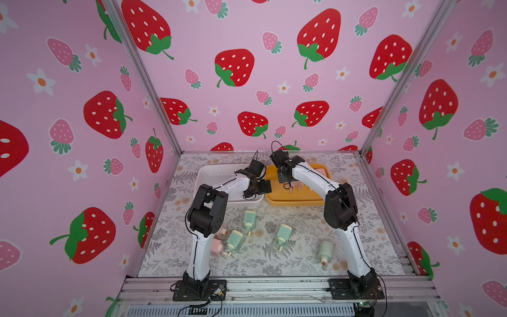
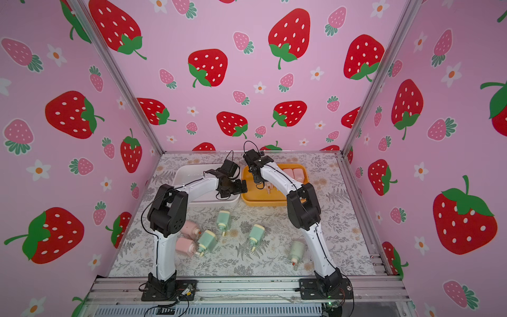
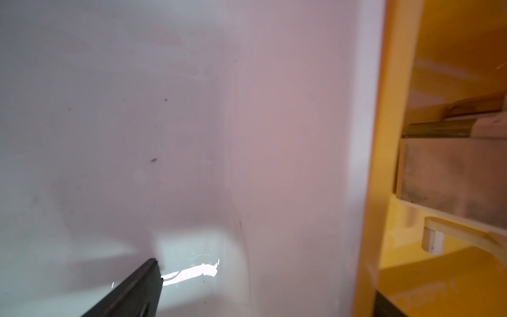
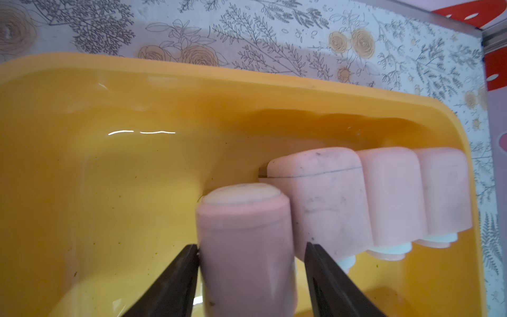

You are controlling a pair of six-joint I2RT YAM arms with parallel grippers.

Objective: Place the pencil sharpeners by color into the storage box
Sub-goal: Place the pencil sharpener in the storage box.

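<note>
Sharpener (image 4: 244, 216) (pink, yellow bin (image 4: 192, 72)) inside spread right end effector (image 4: 251, 246); three neighbours (image 4: 392, 192) alongside; left end effector (image 1: 258, 190) spread.

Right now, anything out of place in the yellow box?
One thing: the pink sharpener between the jaws of the right pincer sits out of line with the row of three pink sharpeners against the yellow box wall. The row's nearest one shows dark scuffs. Nothing spilled.
</note>
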